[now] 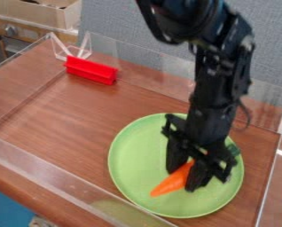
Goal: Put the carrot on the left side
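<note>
The orange carrot (171, 184) is held just above the round light-green plate (137, 152) at the front right of the table. Its pointed end shows, sticking out to the lower left of the black gripper (200, 175). The gripper points straight down over the plate, and its fingers are shut on the carrot's thicker end, with the green top showing to their right. The left side (49, 106) is bare reddish-brown wood-grain tabletop, well away from the gripper.
A red rectangular block (91, 70) lies at the back left of the table. Clear acrylic walls (43, 167) border the tabletop on all sides. The black arm (215, 53) rises over the right half. Cardboard boxes stand behind the back wall.
</note>
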Available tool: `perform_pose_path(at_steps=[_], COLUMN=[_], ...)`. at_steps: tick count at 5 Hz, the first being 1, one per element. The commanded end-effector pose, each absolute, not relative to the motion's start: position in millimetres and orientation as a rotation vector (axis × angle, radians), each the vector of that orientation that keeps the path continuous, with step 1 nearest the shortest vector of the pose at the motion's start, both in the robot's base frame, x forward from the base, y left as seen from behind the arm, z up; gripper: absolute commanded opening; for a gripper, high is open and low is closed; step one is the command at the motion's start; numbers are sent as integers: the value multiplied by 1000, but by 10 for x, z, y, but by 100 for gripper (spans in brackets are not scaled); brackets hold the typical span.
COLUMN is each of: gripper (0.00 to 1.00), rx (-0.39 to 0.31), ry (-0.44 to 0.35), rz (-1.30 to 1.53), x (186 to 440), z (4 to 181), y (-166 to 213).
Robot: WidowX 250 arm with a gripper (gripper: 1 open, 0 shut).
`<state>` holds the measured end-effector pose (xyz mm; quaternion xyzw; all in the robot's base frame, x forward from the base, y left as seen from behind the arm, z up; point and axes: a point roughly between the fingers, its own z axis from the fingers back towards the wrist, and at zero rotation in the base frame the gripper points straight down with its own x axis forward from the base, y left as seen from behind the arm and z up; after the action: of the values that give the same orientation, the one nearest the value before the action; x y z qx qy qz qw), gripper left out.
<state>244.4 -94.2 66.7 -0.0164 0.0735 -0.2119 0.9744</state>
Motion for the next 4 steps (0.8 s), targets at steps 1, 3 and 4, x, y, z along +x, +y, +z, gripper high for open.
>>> perform_pose_path(at_steps=[1,3,4], gripper=[0,0,0], rx=[-65,-92,-92], ry=[54,63,61], rz=[-459,-502,-491], x=[2584,2532,2496], z=[675,423,382], y=[-965,-935,-874])
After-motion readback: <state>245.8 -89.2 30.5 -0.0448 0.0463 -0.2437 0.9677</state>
